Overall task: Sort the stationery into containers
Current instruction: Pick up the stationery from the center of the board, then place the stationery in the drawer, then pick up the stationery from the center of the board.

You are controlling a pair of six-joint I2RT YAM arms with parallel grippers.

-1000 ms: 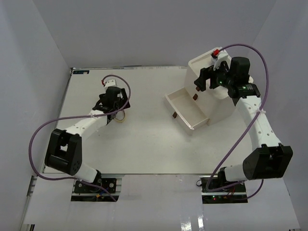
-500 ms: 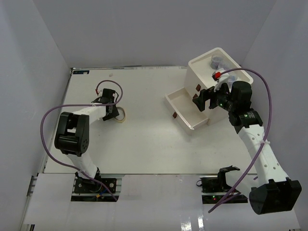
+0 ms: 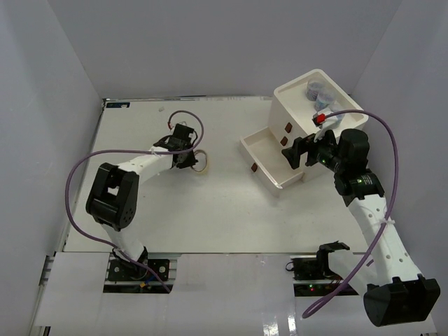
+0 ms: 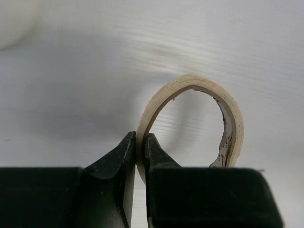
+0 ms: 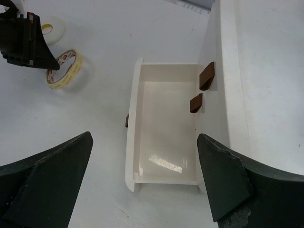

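Observation:
My left gripper is shut on the wall of a tan-yellow ring, which stands on edge above the white table. From above, that gripper and the ring are left of centre. The white box stands at the back right, its lowest drawer pulled out and empty. Grey-blue jars sit in its recessed top. My right gripper hangs open over the open drawer, holding nothing. A white tape ring lies beyond the left gripper.
Two dark red-brown handles mark the shut drawers above the open one. Purple cables loop over both arms. Grey walls enclose the table on three sides.
My left gripper has shut on the tan-yellow ring and carried it to the right. My right arm has come down from the box top to above the open drawer.

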